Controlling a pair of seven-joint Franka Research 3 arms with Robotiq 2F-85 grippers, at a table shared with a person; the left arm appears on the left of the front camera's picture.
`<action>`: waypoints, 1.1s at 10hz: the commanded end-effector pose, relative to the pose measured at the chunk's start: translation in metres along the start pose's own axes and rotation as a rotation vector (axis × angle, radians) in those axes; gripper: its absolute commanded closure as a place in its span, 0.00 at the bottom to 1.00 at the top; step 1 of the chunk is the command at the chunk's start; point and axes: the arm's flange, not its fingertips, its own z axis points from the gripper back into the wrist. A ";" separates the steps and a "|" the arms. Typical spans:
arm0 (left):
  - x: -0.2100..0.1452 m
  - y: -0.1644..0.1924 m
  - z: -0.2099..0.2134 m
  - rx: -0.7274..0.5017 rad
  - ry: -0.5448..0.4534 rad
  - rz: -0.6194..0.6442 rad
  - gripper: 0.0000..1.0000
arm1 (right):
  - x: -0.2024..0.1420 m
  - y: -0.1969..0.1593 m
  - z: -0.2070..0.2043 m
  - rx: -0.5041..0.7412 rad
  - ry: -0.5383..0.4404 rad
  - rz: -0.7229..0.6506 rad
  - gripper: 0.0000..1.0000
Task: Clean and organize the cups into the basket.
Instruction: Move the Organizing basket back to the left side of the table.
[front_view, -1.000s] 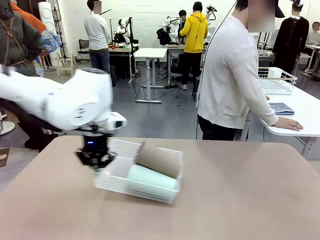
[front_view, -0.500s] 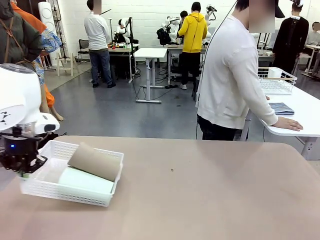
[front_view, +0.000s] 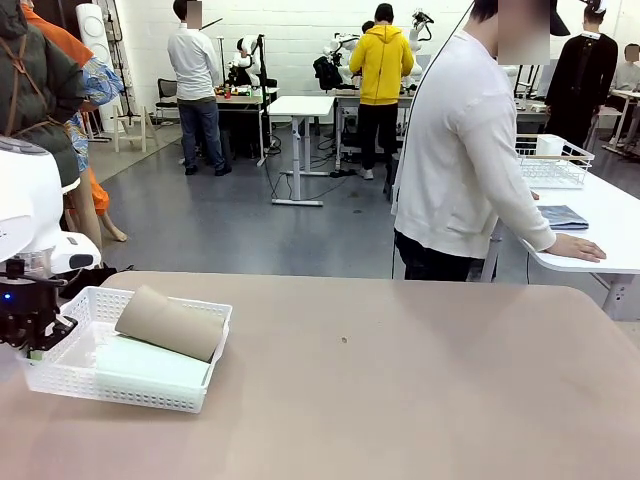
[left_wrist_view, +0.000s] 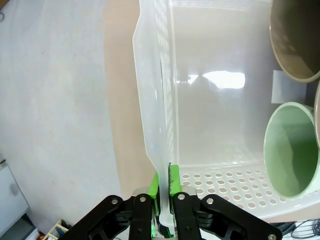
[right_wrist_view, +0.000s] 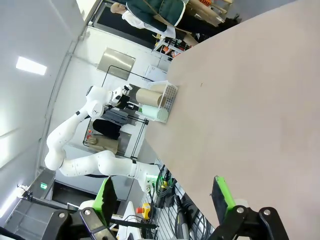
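Front view: the basket (front_view: 120, 362) sat at the table's (front_view: 420, 380) left end, close to its near-left corner. The left gripper (front_view: 30, 340) was at the basket's left end wall, jaws pressed together on the rim. Two cups lay on their sides inside: a tan cup (front_view: 170, 323) resting across a mint cup (front_view: 150, 360). A person (front_view: 465, 150) stood beyond the table's far edge, facing away from the basket.

Left wrist view: the green pads (left_wrist_view: 154, 192) pinched the thin basket wall between them; the wall looked translucent, with fine perforations. The open mouths of the mint cup (left_wrist_view: 292, 150) and tan cup (left_wrist_view: 297, 40) faced the gripped end wall.

Right wrist view: the right gripper (right_wrist_view: 165, 197) hung with fingers spread wide and empty, well apart from the basket (right_wrist_view: 167, 97).

Judgement: cups are loaded, and the step in hand is positioning the basket. The next move likely calls for opening the jaws and lifting clear without dragging the light basket.
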 end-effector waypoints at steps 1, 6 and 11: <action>0.014 -0.001 -0.025 0.024 -0.026 -0.026 0.94 | -0.001 0.000 -0.001 -0.002 -0.002 0.007 0.00; 0.020 -0.002 -0.026 0.029 0.006 0.007 0.00 | -0.001 0.000 -0.001 -0.002 -0.002 0.007 0.00; -0.002 -0.006 0.041 0.001 -0.065 0.068 0.00 | -0.001 0.000 -0.001 -0.002 -0.002 0.007 0.00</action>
